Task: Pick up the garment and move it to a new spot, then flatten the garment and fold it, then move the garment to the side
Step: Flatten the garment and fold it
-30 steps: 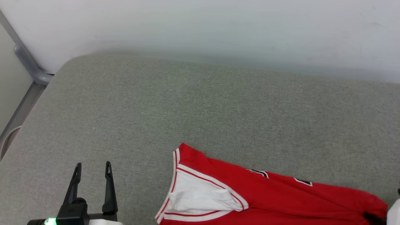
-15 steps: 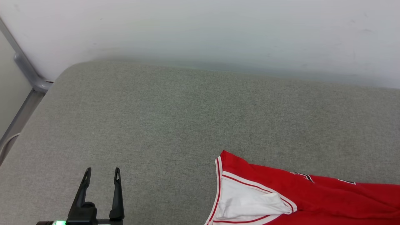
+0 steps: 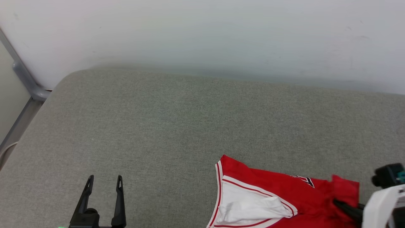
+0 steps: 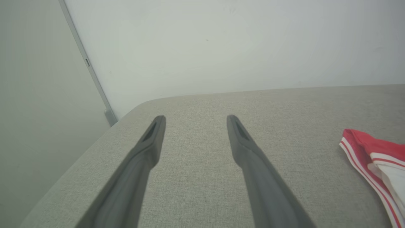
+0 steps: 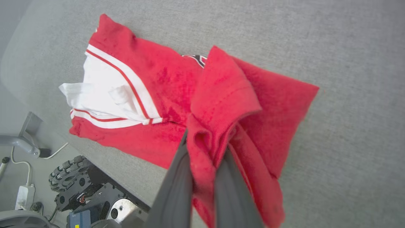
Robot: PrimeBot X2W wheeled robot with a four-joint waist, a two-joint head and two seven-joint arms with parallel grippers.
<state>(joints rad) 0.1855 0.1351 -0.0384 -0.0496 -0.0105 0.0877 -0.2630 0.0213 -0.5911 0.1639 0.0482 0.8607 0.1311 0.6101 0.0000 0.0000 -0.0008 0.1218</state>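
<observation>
The garment (image 3: 272,190), a red jersey with a white panel (image 3: 250,207) and striped trim, lies at the near right of the grey cushion (image 3: 177,126). My right gripper (image 3: 340,202) is shut on a bunched fold at its right end, and a red flap (image 3: 346,188) stands up above the fingers. In the right wrist view the right gripper (image 5: 207,142) pinches red cloth of the garment (image 5: 152,72), which is doubled over toward the white panel. The left gripper (image 3: 105,179) stays open over bare cushion, well left of the jersey. The left wrist view has the left gripper (image 4: 195,118) with its fingers wide apart and the garment's trim (image 4: 373,152) at the right edge.
A white wall (image 3: 202,38) runs behind the cushion, and a grey metal rail (image 3: 23,76) stands at its far left corner. Past the cushion's near edge, the right wrist view shows the robot's base with a wheel (image 5: 68,177) and cables (image 5: 19,164) on the floor.
The head camera has shifted. My right gripper has come into view holding the jersey's right end, which now stands folded up and drawn leftward. The left gripper remains open.
</observation>
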